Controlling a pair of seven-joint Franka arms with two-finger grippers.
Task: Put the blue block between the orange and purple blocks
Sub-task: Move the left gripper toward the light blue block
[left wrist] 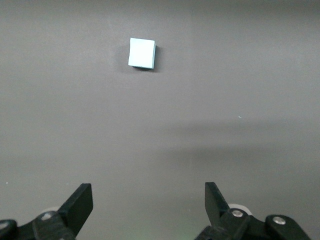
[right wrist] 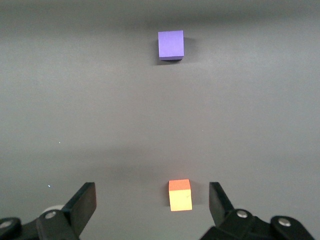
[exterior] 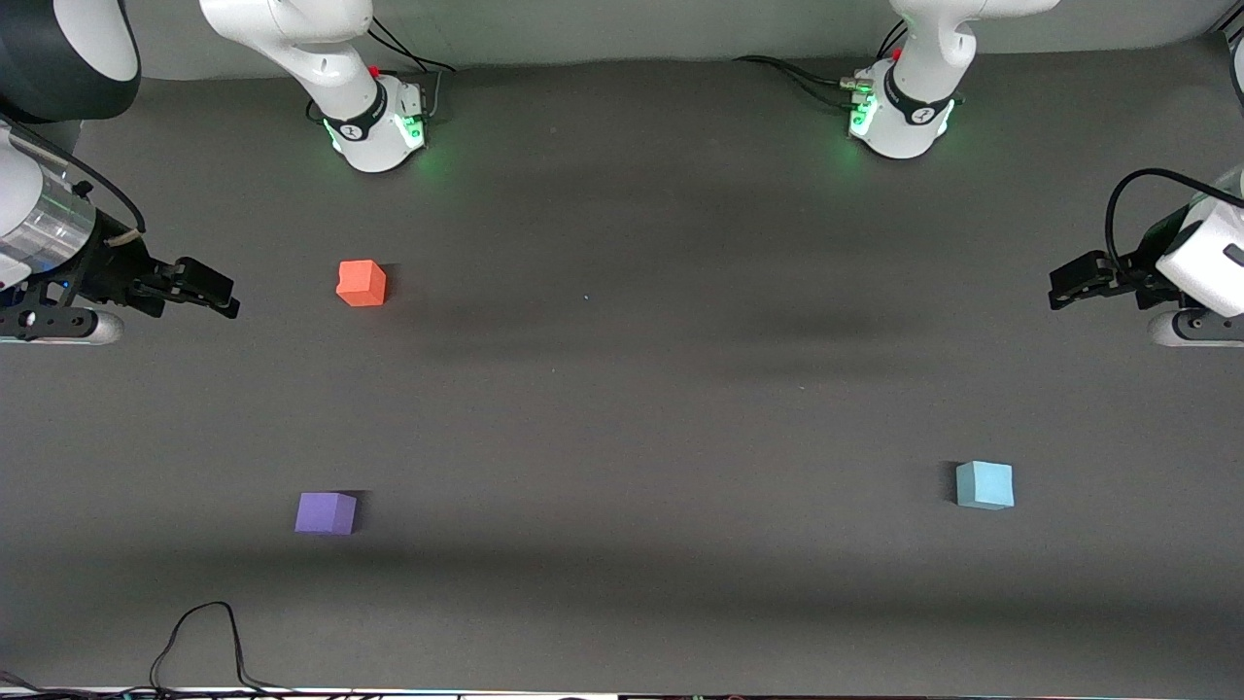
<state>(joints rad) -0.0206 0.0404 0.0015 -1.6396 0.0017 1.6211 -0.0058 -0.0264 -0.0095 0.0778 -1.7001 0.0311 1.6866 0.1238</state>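
Note:
The pale blue block [exterior: 984, 485] lies on the dark table toward the left arm's end, near the front camera; it also shows in the left wrist view [left wrist: 142, 53]. The orange block [exterior: 362, 283] lies toward the right arm's end, and the purple block [exterior: 326, 512] lies nearer the front camera than it. Both show in the right wrist view, orange [right wrist: 180, 195] and purple [right wrist: 171, 45]. My left gripper [exterior: 1064, 292] is open and empty, up at its end of the table. My right gripper [exterior: 219, 292] is open and empty, up beside the orange block.
A black cable [exterior: 199, 642] loops on the table by its front edge, near the purple block. The two arm bases [exterior: 379, 122] [exterior: 899, 112] stand along the table's back edge.

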